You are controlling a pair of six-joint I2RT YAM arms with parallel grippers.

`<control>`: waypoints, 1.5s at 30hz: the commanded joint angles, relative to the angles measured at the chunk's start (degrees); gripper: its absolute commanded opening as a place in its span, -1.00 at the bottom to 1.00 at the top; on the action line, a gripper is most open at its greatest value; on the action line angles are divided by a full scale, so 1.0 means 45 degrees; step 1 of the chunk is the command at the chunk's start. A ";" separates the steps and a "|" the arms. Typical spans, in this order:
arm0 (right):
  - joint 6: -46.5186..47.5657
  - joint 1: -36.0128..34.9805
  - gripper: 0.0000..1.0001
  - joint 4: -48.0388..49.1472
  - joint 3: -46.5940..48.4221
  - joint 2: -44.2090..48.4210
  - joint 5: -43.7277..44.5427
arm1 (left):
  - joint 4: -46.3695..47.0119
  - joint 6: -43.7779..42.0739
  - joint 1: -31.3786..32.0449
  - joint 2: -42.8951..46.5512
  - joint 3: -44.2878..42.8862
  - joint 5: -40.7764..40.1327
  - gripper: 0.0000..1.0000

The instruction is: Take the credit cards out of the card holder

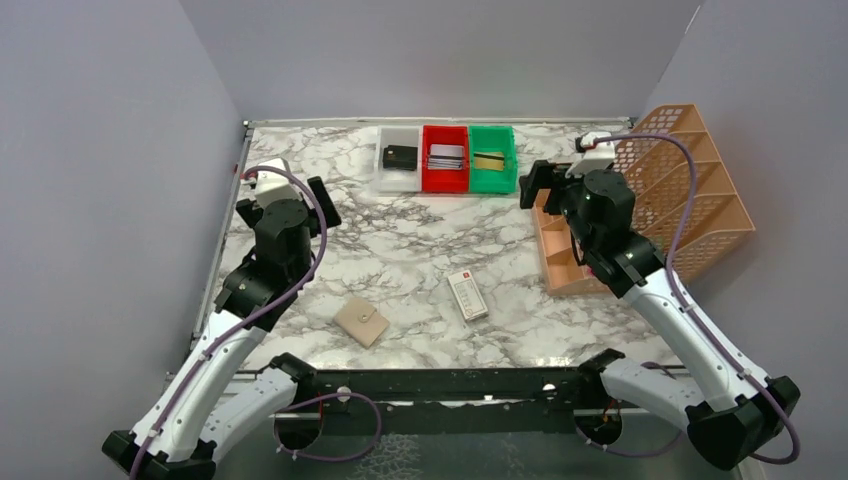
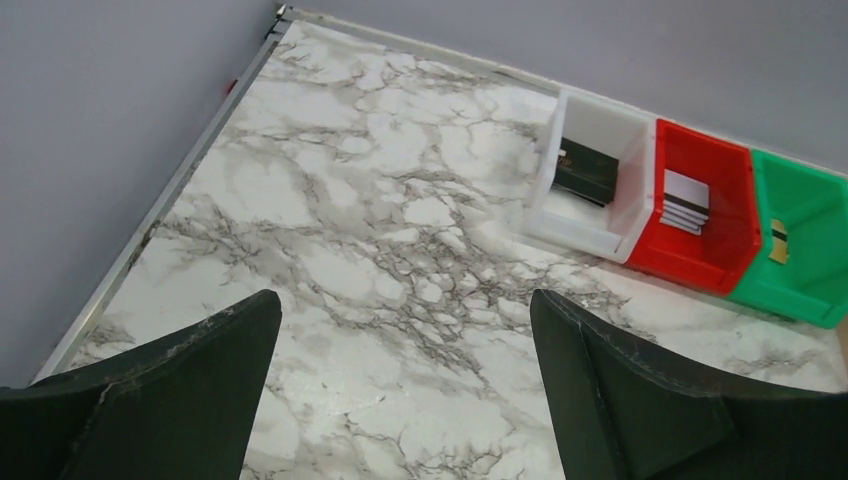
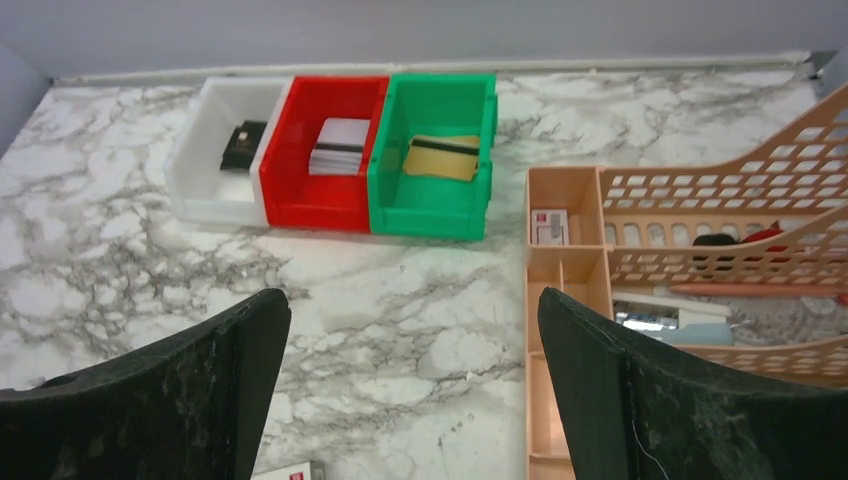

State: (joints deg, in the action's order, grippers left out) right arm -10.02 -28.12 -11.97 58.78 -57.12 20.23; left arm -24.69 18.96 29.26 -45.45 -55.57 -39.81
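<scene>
Top external: card holder (image 1: 361, 321) near edge

My left arm (image 1: 215, 350) and right arm (image 1: 690, 320) both lean forward with elbows bent and wrists held high. I see the left gripper (image 2: 405, 305) and right gripper (image 3: 412, 300) with jaws spread wide, both empty.

Glossy marble-look table (image 1: 420, 250), smooth plastic bins (image 1: 445, 185), matt card holder (image 1: 361, 321), perhaps leather, scuffed matt jaws
</scene>
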 commanded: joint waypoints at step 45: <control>-0.7888 -0.6770 0.86 -0.4599 -0.1969 -0.7743 0.1386 | -0.1023 0.1508 -0.5026 0.2029 0.3576 0.8135 0.98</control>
State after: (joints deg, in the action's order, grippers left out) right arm -36.03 -58.37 -22.11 56.62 -92.84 18.48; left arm -29.61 24.99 7.18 -37.08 -39.70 -5.08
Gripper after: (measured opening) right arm 0.926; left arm 0.987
